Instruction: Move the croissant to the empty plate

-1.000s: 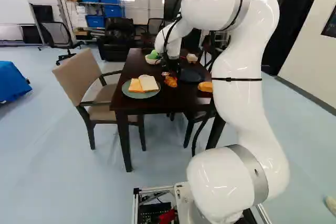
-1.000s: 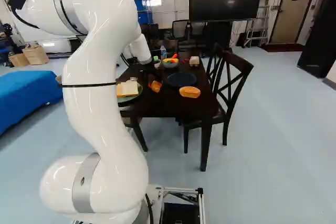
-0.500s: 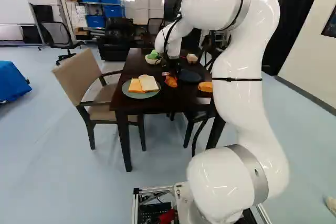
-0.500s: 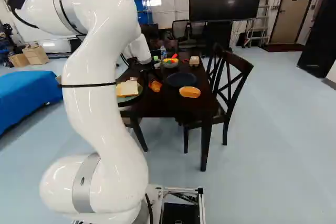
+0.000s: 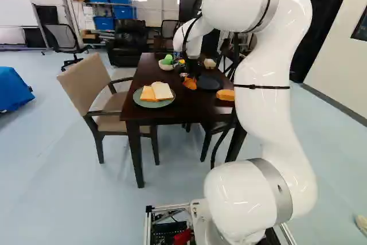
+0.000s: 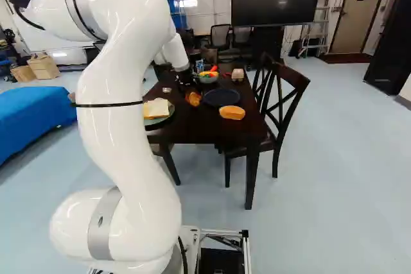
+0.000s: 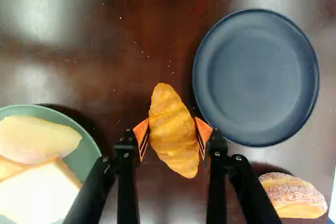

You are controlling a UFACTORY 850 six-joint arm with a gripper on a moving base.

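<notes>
At left, a green plate [image 7: 87,155] holds white sliced bread [image 5: 162,90]. Right of it, the gripper [image 6: 192,94] pinches the croissant [image 7: 173,132] between its orange pads [image 7: 140,134], just beside the dark blue plate [image 7: 255,77] on its right. A sugared roll [image 7: 293,195] lies near right, on the table [image 7: 63,77].

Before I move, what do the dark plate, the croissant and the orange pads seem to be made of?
The dark plate looks like matte ceramic or plastic: soft sheen, smooth surface. The croissant could be pastry or a moulded copy: golden, ridged, faintly glossy. The orange pads look like flexible rubber or plastic, with dark ribbed lines.
</notes>
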